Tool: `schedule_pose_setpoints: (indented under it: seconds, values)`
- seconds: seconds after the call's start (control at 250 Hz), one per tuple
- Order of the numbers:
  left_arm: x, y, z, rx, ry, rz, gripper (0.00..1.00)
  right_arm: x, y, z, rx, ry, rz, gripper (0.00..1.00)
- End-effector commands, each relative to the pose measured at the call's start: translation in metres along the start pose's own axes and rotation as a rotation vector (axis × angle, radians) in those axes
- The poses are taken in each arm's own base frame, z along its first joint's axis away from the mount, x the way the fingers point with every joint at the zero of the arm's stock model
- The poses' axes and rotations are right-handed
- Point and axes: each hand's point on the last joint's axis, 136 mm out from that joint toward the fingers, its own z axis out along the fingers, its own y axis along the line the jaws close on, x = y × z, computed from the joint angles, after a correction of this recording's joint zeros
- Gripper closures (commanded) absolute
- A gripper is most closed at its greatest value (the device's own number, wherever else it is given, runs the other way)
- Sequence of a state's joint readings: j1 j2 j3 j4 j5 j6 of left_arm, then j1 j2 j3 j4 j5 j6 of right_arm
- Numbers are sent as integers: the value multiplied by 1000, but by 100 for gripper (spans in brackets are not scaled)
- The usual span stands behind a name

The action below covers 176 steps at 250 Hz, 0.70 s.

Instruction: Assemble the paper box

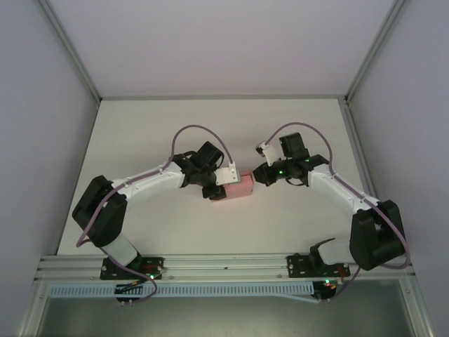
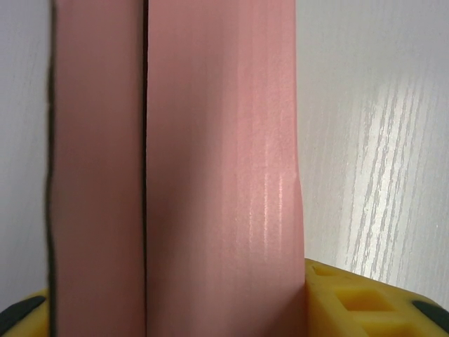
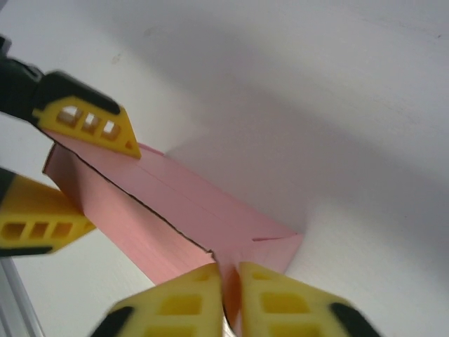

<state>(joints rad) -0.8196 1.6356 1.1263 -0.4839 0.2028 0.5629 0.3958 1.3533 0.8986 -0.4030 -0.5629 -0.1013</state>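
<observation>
While the left fingers [image 3: 84,123] clamp the box [image 1: 240,187] at mid-frame, the right fingers [image 3: 182,305] pinch its opposite end.

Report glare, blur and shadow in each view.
Top view: even light, sharp, hardly any shadow on the table. Left wrist view: the pink box is very close and soft, with a glare streak on it and sheen on the table. Right wrist view: the right gripper is blurred, and a broad shadow lies behind the box.
</observation>
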Motion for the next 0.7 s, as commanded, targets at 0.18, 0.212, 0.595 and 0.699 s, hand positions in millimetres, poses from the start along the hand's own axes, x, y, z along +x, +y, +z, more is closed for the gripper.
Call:
schedule_pose_setpoints:
  seconds: [0.18,0.212,0.595,0.699]
  values:
    - [9,7,8,-46,69,-24,51,-30,18,-21,-28,-42,242,100]
    - [9,7,8,-54,74,-20,51,-30,19,-20,-36,-38,300,100]
    - [10,11,15,-76,102,-24,51,-26,20,-13,-65,15,689,99]
    - [11,12,17,-77,103,-21,51,-16,12,1,-59,19,727,99]
